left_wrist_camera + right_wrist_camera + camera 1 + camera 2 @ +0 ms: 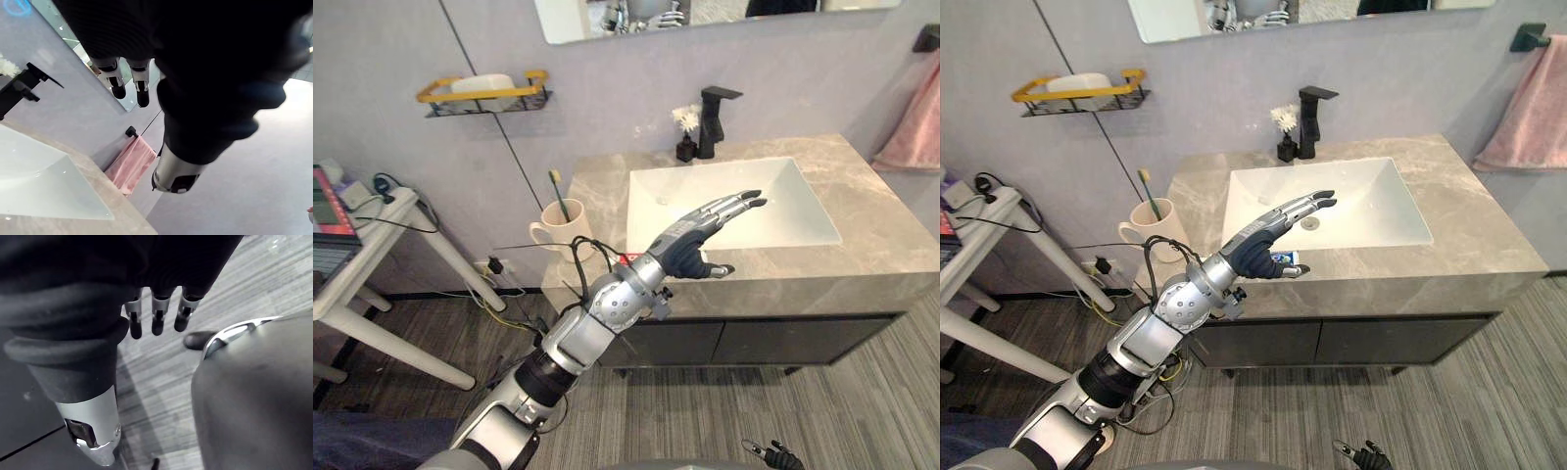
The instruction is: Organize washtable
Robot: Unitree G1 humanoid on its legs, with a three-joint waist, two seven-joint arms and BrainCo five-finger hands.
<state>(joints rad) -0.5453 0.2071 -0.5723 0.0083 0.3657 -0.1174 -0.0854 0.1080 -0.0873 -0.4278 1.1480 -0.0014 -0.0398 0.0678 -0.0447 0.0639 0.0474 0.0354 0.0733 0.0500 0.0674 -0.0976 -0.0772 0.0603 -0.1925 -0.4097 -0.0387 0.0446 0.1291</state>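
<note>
Left eye view: the left hand (690,243) hovers over the near rim of the washtable (862,264). Its fingers are straight and its thumb is held apart, wide and empty. That flat reach looks like an approach, not a grasp. A cream cup (558,223) with 1 toothbrush (557,191) stands at the counter's left end, clear of the white sink (773,211). A black tap (713,119) and a small flower vase (685,142) sit at the far edge. The right hand (773,454) shows low at the near right.

Right eye view: a small blue-and-white packet (1285,258) lies on the near rim just beside the left thumb. It is loose among otherwise settled things, so I judge it the item to tidy.

Left wrist view: the fingers (142,93) are straight with nothing between them and the thumb. A pink towel (129,166) hangs to the right, past the counter's end.

Right wrist view: the right hand's fingers (156,320) hang relaxed above the floor, holding nothing, probably parked out of the way.
</note>
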